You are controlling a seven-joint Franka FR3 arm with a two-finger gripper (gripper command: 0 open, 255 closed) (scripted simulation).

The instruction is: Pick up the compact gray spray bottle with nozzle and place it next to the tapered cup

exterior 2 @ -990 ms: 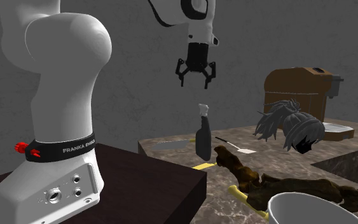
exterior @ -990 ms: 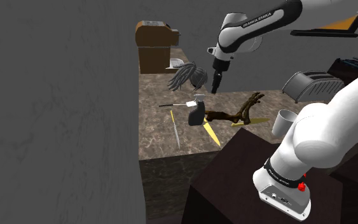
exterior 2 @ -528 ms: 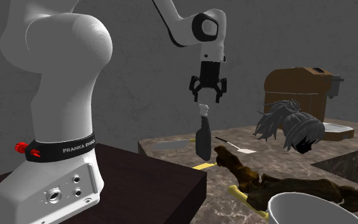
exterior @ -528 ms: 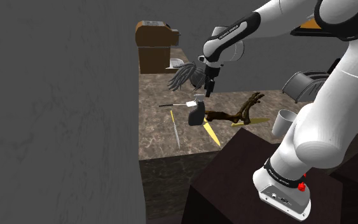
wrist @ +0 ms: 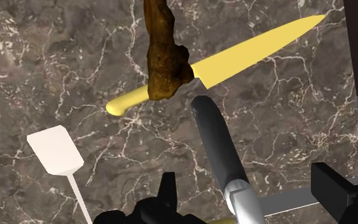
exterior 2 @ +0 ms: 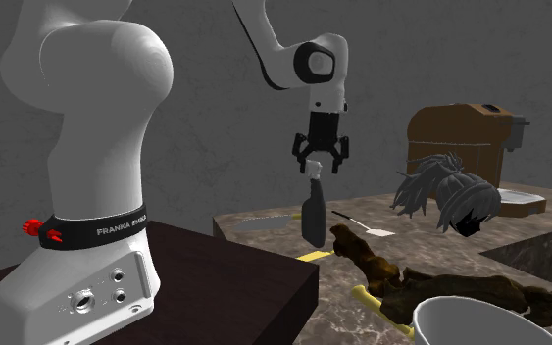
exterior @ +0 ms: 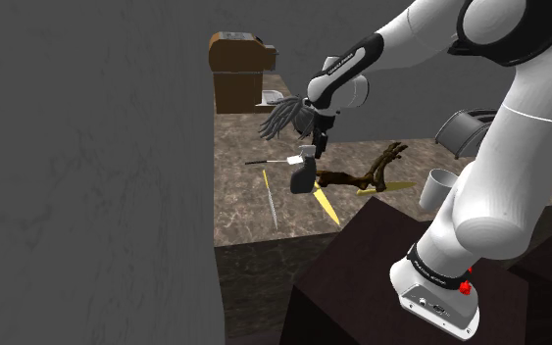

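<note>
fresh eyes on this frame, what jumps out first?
The black gripper hangs open at the nozzle of an upright dark gray spray bottle on the marbled counter. Right by the bottle, a bright yellow knife lies flat, with a gnarled brown branch-like piece crossing it near the handle. In the second exterior view, the white arm's bulky base looms at the left.

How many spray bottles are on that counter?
1. The spray bottle stands upright on the counter, right below the open gripper and beside a yellow knife. Others could be hidden behind the arm.
</note>
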